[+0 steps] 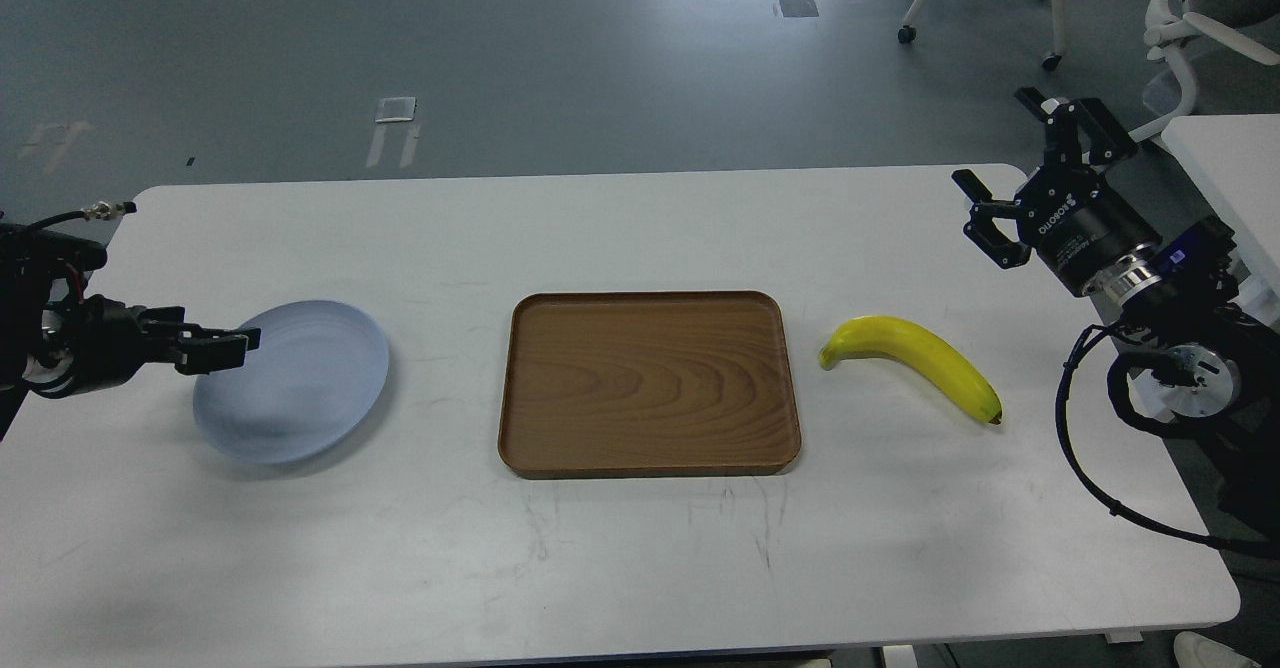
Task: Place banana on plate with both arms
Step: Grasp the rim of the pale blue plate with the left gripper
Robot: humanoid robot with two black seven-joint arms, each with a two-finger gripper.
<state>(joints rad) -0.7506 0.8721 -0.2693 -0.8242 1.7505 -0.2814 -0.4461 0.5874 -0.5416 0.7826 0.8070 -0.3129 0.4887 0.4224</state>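
The yellow banana (915, 361) lies on the white table (640, 558), right of the wooden tray, stem end towards the tray. The pale blue-grey plate (300, 383) sits at the left and lies flat. My left gripper (228, 345) is low at the plate's upper left rim, its fingers close together on that rim. My right gripper (995, 143) is open and empty, held above the table's far right corner, behind and to the right of the banana.
A brown wooden tray (648, 385) lies in the middle between plate and banana. A second white table (1225, 163) stands at the far right. Office chairs (1190, 18) stand on the grey floor behind.
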